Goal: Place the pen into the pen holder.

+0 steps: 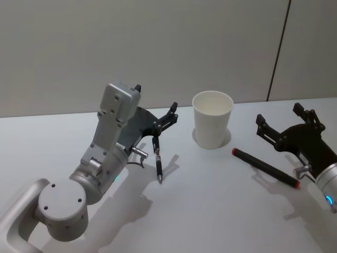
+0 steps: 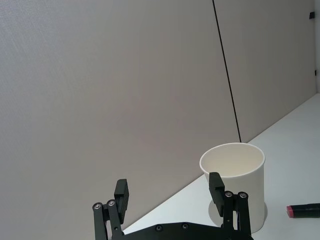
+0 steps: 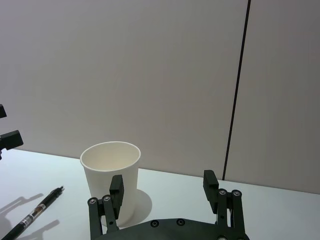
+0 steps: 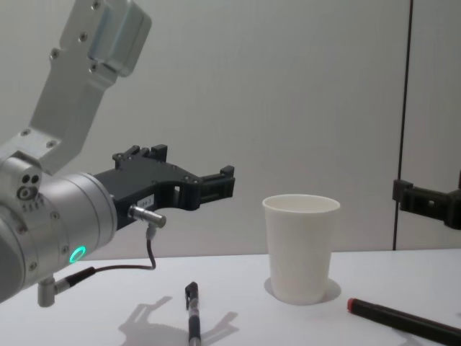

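Observation:
A slim black pen (image 1: 158, 163) lies on the white table, also seen in the chest view (image 4: 192, 311) and the right wrist view (image 3: 37, 212). My left gripper (image 1: 156, 99) hangs open above it, empty, and faces the pen holder (image 2: 247, 185). The pen holder is a white paper cup (image 1: 212, 124) standing upright at the table's back middle. A thicker black marker with red ends (image 1: 266, 167) lies to the right of the cup. Beyond the marker, my right gripper (image 1: 279, 114) is open and empty, pointing at the cup (image 3: 107, 167).
A grey wall with a dark vertical seam (image 1: 279, 50) stands close behind the table (image 1: 221, 211). Bare tabletop stretches in front of the cup and the pens.

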{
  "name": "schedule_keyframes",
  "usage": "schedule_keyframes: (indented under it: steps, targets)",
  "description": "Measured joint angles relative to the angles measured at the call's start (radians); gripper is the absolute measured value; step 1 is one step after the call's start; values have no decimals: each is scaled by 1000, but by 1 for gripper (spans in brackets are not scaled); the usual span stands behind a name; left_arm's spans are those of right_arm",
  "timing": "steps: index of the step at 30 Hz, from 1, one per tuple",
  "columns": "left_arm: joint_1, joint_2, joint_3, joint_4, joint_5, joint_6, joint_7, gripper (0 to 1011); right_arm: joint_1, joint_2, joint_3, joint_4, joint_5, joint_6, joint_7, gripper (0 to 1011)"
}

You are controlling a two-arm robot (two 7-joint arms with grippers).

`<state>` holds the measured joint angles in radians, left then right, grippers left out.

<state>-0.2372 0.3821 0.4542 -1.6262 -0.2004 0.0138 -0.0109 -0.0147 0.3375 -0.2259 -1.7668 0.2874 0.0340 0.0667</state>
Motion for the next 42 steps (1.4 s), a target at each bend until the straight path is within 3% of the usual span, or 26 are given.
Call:
schedule_keyframes:
  steps: [42]
  targets:
    - [0, 0, 0, 0, 0, 0, 0, 1001, 0, 0, 0, 0, 0, 0, 0, 1001]
